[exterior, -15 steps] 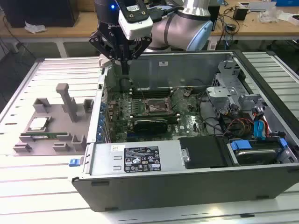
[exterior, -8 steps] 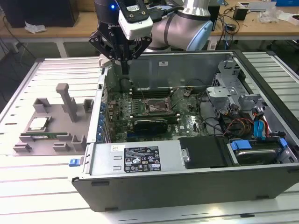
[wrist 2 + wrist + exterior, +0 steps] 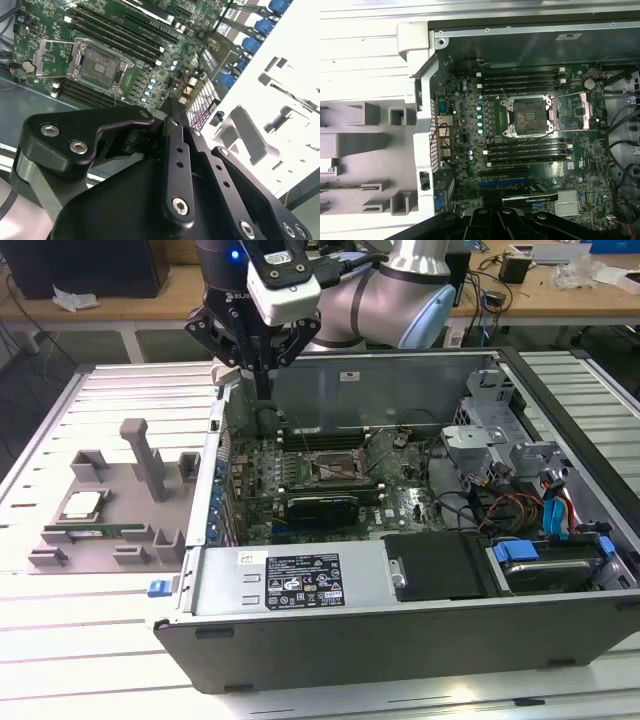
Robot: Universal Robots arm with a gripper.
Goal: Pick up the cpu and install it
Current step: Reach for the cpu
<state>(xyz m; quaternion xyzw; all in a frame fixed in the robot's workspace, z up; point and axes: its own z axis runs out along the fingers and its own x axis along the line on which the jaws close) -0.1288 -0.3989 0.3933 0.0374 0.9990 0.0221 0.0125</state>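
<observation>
— What did the arm [image 3: 400, 290] look like?
— Silver-grey tubes, pale blue joint caps [image 3: 440, 310], a white camera box [image 3: 283, 285] at the wrist.
— And the gripper [image 3: 262, 390]?
— Black, angular links, dotted with silver screws [image 3: 180, 205].

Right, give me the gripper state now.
Gripper: shut, holding nothing; the cpu lies on the grey tray.

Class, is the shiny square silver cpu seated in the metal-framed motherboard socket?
No, the cpu lies on the grey holder; the socket sits empty.
</observation>
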